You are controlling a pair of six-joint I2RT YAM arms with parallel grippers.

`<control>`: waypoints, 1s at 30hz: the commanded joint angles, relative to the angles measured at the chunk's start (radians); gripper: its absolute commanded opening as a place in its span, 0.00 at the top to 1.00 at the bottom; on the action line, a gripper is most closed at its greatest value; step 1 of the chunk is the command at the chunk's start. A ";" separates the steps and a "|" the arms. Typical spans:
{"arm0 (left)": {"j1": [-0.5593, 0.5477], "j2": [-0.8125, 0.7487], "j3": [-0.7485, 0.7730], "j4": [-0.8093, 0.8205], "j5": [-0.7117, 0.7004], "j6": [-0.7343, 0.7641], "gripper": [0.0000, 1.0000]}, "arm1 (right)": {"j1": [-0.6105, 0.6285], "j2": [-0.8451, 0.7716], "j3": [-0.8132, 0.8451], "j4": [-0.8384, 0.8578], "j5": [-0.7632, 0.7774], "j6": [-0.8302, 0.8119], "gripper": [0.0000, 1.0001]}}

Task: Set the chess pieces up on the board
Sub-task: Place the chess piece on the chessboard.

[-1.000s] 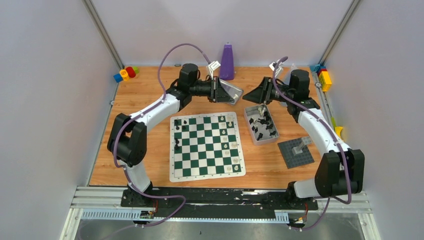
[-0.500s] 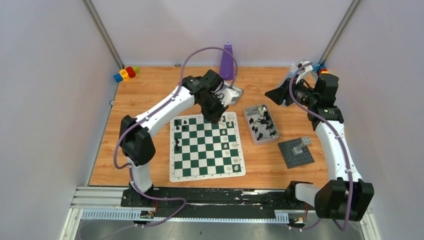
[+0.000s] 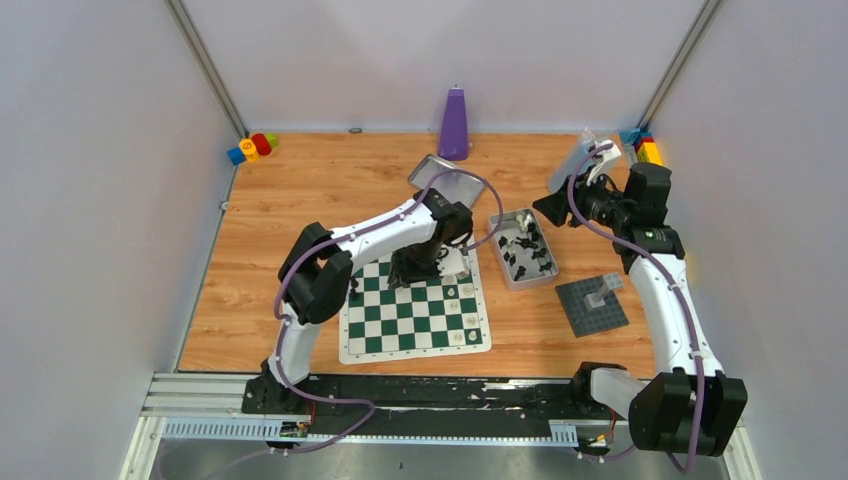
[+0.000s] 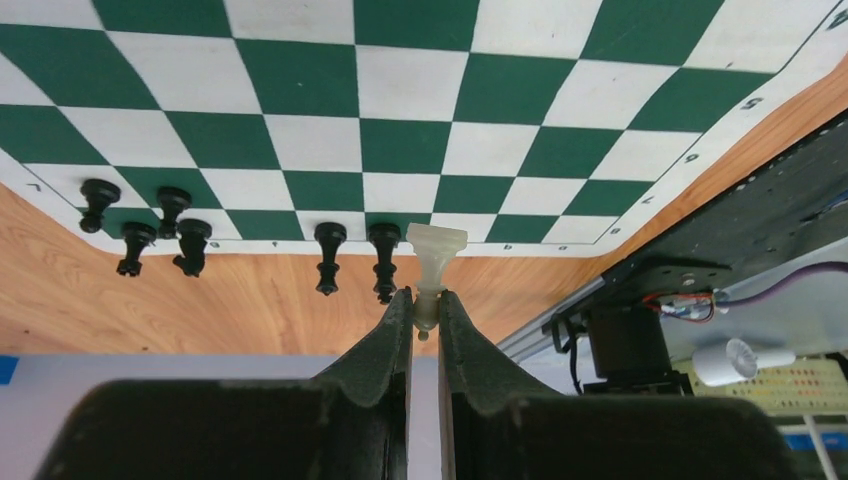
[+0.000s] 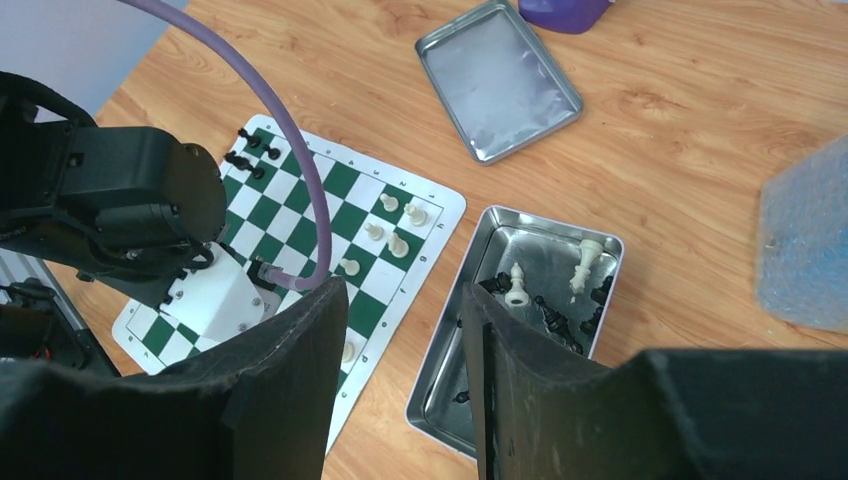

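Left gripper pinches cream chess piece; board edge bears printed numerals.

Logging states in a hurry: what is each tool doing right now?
Left tool: closed on a white chess piece.
Right tool: open, holding nothing.

- On the white border of the board, the left wrist view shows small dark digits along the right-hand edge. There is a 5 near the frame corner, then a 6 or 9 depending on which way up you take it, then a 7.
- The opposite border, far left, carries one more digit, seemingly a 7 seen upside down.
- The border marks are too small to read in the right wrist and overhead views.
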 commanded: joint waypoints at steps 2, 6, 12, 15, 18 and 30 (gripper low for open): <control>-0.018 0.036 -0.040 -0.024 -0.072 0.041 0.83 | 0.002 -0.023 -0.009 0.013 0.002 -0.041 0.53; -0.025 0.066 -0.045 -0.015 -0.084 0.038 0.81 | 0.002 -0.022 -0.014 0.018 0.002 -0.041 0.53; -0.033 0.099 -0.051 0.016 -0.083 0.021 0.78 | 0.002 -0.017 -0.021 0.023 0.000 -0.044 0.53; -0.035 0.106 -0.057 0.033 -0.080 0.012 0.75 | 0.002 -0.014 -0.024 0.025 0.000 -0.046 0.53; -0.035 0.110 -0.055 0.045 -0.074 0.004 0.71 | 0.002 -0.013 -0.025 0.025 0.000 -0.046 0.53; -0.036 0.025 -0.092 0.083 -0.024 -0.017 0.54 | 0.002 -0.014 -0.033 0.032 0.000 -0.052 0.53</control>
